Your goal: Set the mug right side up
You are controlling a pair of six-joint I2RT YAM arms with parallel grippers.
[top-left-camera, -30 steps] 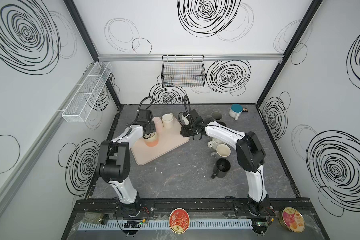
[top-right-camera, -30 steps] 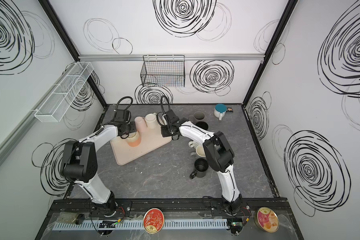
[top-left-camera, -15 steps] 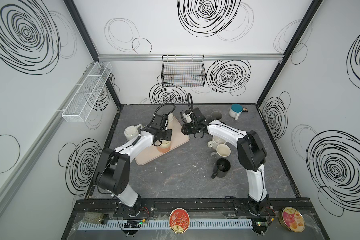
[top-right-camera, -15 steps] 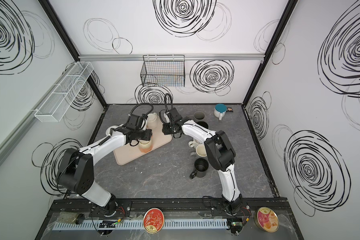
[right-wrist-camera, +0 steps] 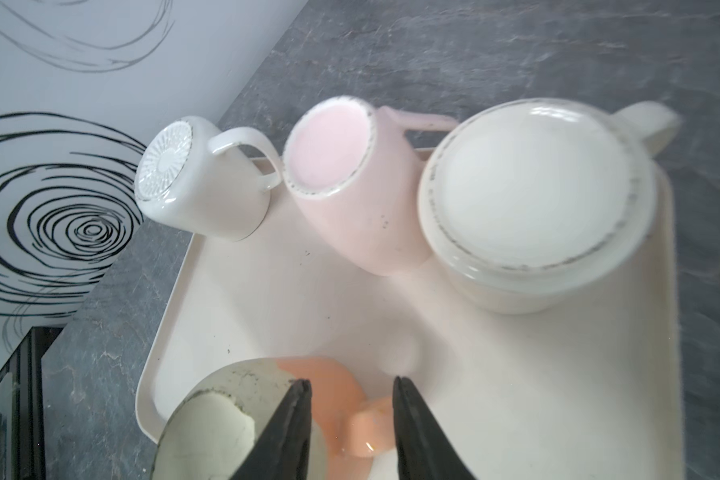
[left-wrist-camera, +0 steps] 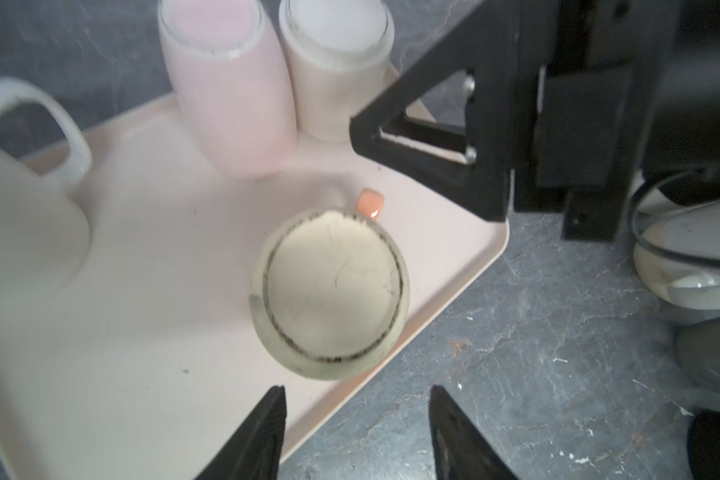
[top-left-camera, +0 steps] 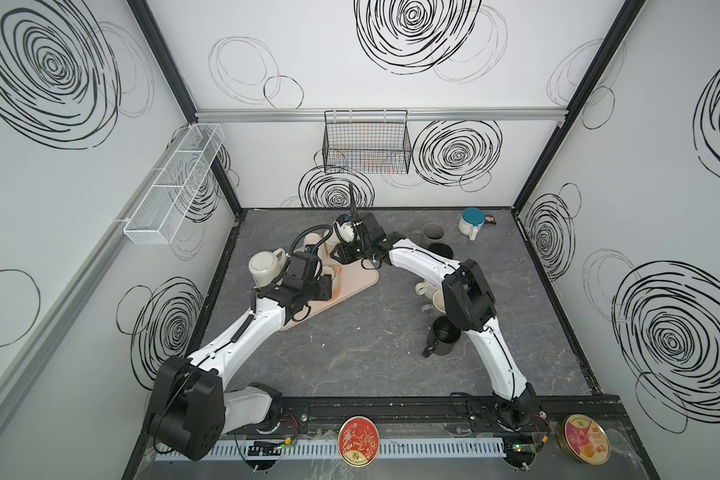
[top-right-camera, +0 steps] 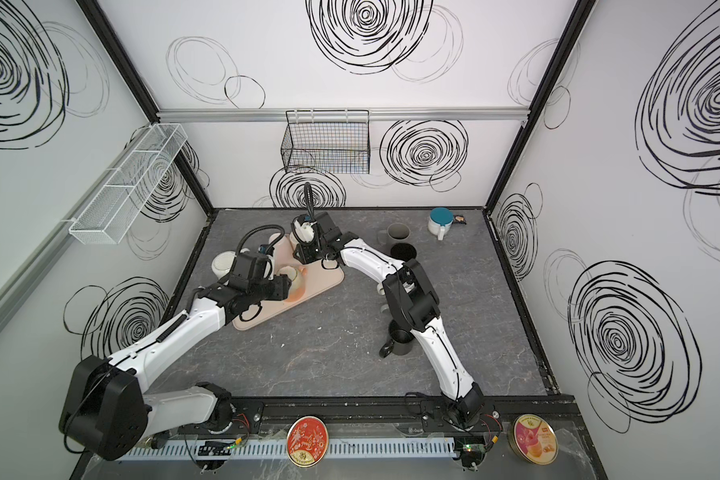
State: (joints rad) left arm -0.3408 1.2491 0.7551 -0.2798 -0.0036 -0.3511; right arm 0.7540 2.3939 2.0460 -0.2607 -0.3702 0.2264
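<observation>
The mug (left-wrist-camera: 331, 291) stands upside down on the pale pink tray (left-wrist-camera: 142, 257), cream base up, orange lower body, orange handle (left-wrist-camera: 371, 203). In both top views it sits near the tray's right edge (top-left-camera: 332, 279) (top-right-camera: 296, 282). My left gripper (left-wrist-camera: 356, 395) is open and empty, its tips just short of the mug over the tray's rim (top-left-camera: 326, 287). My right gripper (right-wrist-camera: 350, 384) is open above the mug's handle (right-wrist-camera: 371, 432), one finger on each side of it, not closed on it (top-left-camera: 344, 255).
A pink mug (right-wrist-camera: 350, 187) and a large white mug (right-wrist-camera: 528, 199) stand upside down at the tray's back. A ribbed white mug (top-left-camera: 265, 268) is on its left end. Grey (top-left-camera: 433, 235), teal-lidded (top-left-camera: 472, 220), cream (top-left-camera: 429, 291) and dark (top-left-camera: 443, 340) mugs stand to the right.
My left gripper has swung right along the tray, uncovering the ribbed white mug. The cream and orange mug sits further right. My right gripper has shifted left over its handle.
</observation>
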